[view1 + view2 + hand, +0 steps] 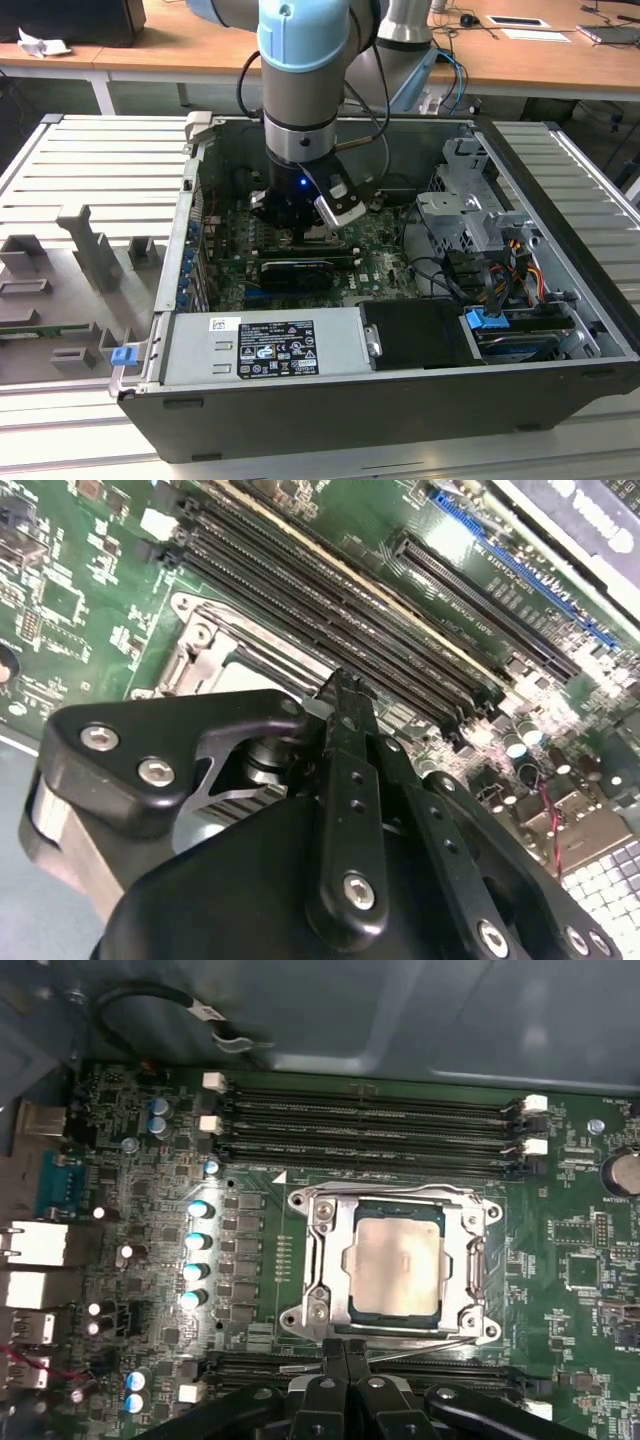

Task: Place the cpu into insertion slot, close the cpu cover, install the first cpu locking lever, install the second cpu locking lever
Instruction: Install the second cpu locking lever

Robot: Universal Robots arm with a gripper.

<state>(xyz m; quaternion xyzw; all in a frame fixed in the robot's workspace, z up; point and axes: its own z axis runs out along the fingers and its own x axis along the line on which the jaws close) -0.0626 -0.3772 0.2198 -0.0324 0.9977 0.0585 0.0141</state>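
In the first wrist view the cpu (pixel 398 1263) lies flat in the insertion slot (pixel 300 1318), its silvery-beige face showing through the window of the cpu cover (pixel 328 1260), which lies down over it. My gripper (pixel 346 1352) is shut, its two black fingertips pressed together at the socket's edge. A thin metal lever rod (pixel 430 1346) runs along that edge right beside the tips; whether they touch it I cannot tell. The second wrist view has the gripper (pixel 345 685) from behind, tips by the socket's silver frame (pixel 200 650). In the exterior view the gripper (pixel 300 228) hangs low inside the open case.
Black memory slots (pixel 370 1120) run along the far side of the socket, and another row (pixel 440 1372) lies beside my fingertips. Blue-topped capacitors (pixel 198 1255) stand beside the socket. In the exterior view a grey power supply (pixel 265 345), a drive cage (pixel 470 215) and cables crowd the case.
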